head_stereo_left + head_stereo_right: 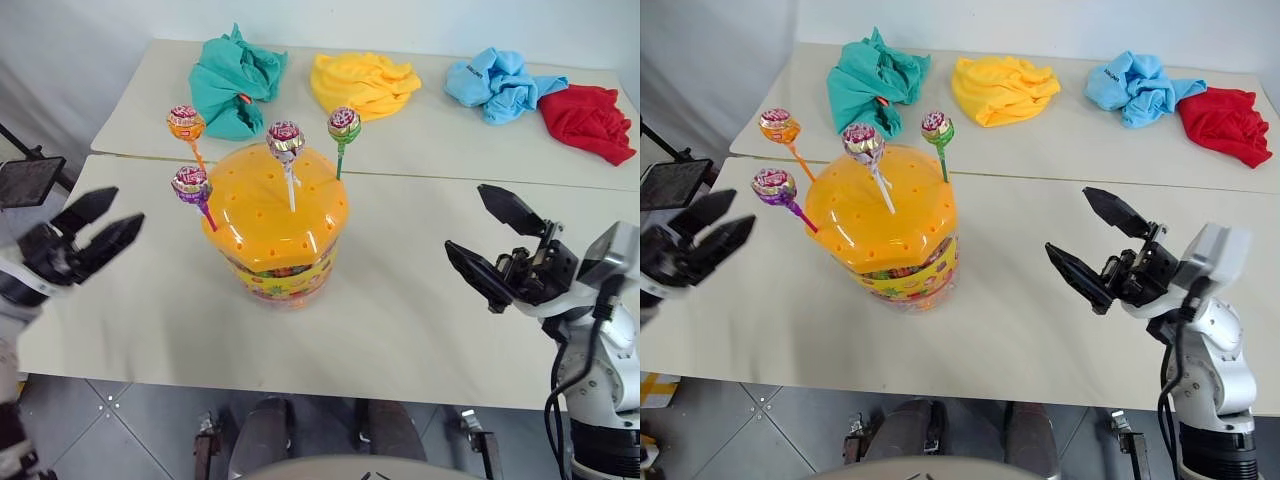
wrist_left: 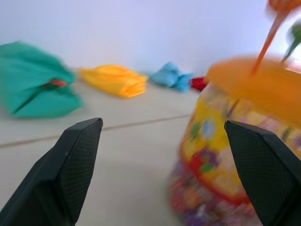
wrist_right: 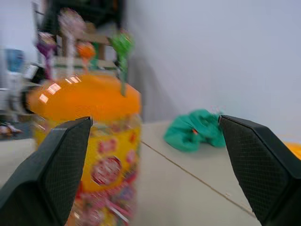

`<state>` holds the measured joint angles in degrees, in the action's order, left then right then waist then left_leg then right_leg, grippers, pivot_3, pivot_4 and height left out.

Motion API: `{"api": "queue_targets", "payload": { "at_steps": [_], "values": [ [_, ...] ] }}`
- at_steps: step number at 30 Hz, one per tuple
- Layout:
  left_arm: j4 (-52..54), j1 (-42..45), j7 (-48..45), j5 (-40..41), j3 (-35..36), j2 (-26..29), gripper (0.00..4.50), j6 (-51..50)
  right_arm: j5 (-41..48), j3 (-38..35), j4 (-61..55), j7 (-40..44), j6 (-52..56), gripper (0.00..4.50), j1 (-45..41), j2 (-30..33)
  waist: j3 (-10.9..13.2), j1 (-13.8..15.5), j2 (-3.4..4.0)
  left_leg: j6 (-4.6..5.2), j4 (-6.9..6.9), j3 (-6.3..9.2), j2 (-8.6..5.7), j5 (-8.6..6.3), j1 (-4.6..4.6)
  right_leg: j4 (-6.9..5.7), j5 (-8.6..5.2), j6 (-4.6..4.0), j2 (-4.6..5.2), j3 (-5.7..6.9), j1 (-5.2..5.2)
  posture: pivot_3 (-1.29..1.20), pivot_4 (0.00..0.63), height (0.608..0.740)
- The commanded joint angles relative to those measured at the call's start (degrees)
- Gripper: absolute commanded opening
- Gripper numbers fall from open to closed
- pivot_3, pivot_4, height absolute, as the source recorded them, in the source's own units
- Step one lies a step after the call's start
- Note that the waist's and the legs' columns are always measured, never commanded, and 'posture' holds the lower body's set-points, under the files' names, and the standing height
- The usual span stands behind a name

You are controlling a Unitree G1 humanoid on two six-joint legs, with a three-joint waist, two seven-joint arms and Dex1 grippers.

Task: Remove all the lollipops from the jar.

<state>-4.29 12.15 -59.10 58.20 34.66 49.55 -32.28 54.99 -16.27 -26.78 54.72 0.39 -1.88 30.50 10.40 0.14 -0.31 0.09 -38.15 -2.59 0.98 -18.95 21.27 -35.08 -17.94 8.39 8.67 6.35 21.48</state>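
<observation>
Lollipops [image 1: 286,139] are all four still stuck in the jar [image 1: 275,225] — sticks poked through holes in its orange domed lid. You've got the orange-stick one [image 1: 185,124] and the purple-stick one [image 1: 191,185] on the robot's left side, the white-stick one in the middle and the green-stick one [image 1: 344,126] toward the right. The jar sits upright on the near counter [image 1: 400,320], roughly between your two arms. Through the clear wall there's something colourful inside, but you can't make out what. The label band is yellow with red and green cartoon-ish bits; no writing is readable.

Your left gripper [image 1: 92,232] hovers beside the jar on its left, jaws spread apart, gripping nothing and touching nothing. Your right gripper [image 1: 497,240] is further off on the other side, jaws spread wide — also empty.

On the far counter there's a teal cloth [image 1: 234,78], a yellow cloth [image 1: 362,84], a blue cloth [image 1: 498,82] and a red cloth [image 1: 588,120].
</observation>
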Motion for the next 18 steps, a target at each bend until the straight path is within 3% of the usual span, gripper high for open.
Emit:
{"api": "queue_targets", "payload": {
  "at_steps": [1, 4, 7, 13, 18],
  "values": [
    [-4.1, 4.6, -5.9, 2.8, -0.8, 2.3, 4.36, -4.7, 5.6, -2.2, -7.3, -0.3, 1.2, 4.49, 0.2, 0.1, 0.0, -0.1, 0.00, -0.01, 0.02, 0.00, 0.00, 0.00, -0.01, 0.00, 0.00, 0.00, -0.01, 0.00, 0.00, 0.00, 0.150, 0.740],
    [-4.6, 8.7, -9.5, 1.9, -4.0, 2.6, 4.36, -6.5, 4.3, -1.6, -12.2, -0.4, 0.5, 4.49, 1.7, -0.3, 0.0, -0.1, 0.00, -0.02, 0.05, -0.03, -0.01, -0.01, -0.03, -0.01, 0.00, 0.00, -0.02, 0.00, 0.02, 0.00, 0.150, 0.740],
    [0.3, 7.4, -14.4, 2.1, -6.1, 4.6, 4.36, -9.4, 1.2, -0.3, -14.8, 3.1, -1.6, 4.49, 4.4, -0.7, 0.0, -0.2, -0.03, -0.03, 0.05, -0.17, 0.00, -0.02, 0.00, 0.00, 0.00, 0.00, -0.05, -0.01, 0.04, 0.00, 0.150, 0.740],
    [8.8, 1.3, -16.1, 5.5, -1.7, 6.6, 4.36, -13.5, -0.9, 0.3, -13.2, 8.0, -4.0, 4.49, 4.9, -0.8, 0.0, -0.3, -0.07, -0.04, 0.04, -0.26, 0.08, -0.04, -0.09, 0.00, 0.00, 0.00, -0.10, -0.21, 0.08, 0.00, 0.150, 0.740],
    [13.5, 1.5, -12.3, 7.5, 0.7, 5.1, 4.36, -14.3, -2.0, 1.7, -11.3, 12.3, -5.3, 4.49, 3.5, -0.7, 0.0, 0.0, -0.07, -0.03, 0.00, -0.19, 0.09, -0.04, -0.08, 0.00, 0.00, 0.00, -0.08, -0.25, 0.05, 0.00, 0.150, 0.740]
  ]
}}
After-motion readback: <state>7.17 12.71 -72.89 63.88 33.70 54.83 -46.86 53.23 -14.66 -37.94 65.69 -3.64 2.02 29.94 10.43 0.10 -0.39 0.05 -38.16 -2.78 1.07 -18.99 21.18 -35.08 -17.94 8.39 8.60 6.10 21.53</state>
